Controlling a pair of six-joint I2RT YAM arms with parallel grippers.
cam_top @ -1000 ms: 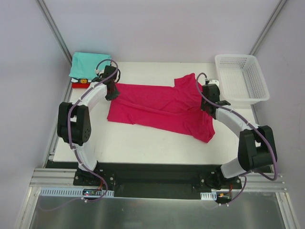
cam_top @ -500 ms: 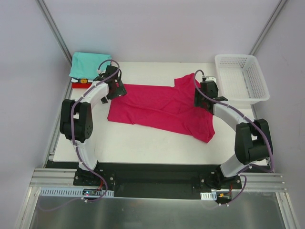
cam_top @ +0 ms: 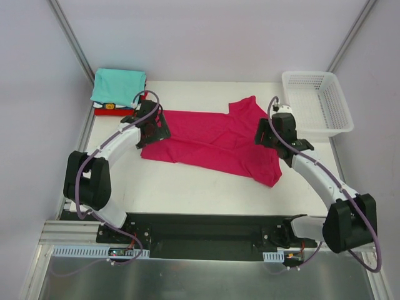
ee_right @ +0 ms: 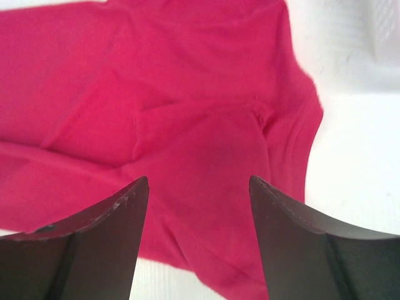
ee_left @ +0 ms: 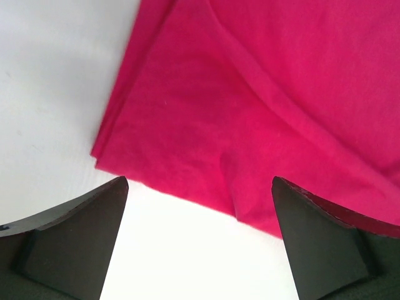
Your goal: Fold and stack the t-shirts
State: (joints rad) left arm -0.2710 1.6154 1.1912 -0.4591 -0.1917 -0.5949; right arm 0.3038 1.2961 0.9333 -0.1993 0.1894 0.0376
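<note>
A large magenta-pink t-shirt lies spread across the middle of the table, a sleeve sticking out at its far right. My left gripper hovers open over its left edge; in the left wrist view the open gripper frames the shirt's folded corner and bare table. My right gripper is open above the shirt's right side, and the right wrist view shows the gripper over the cloth with nothing between its fingers. A folded teal t-shirt tops a stack with a red one at the far left.
A white mesh basket stands at the far right corner; its edge shows in the right wrist view. Metal frame posts rise at both back corners. White table shows in front of the shirt.
Both grippers went from shut to open. The left gripper shifted slightly toward the near side. The shirt lies as before.
</note>
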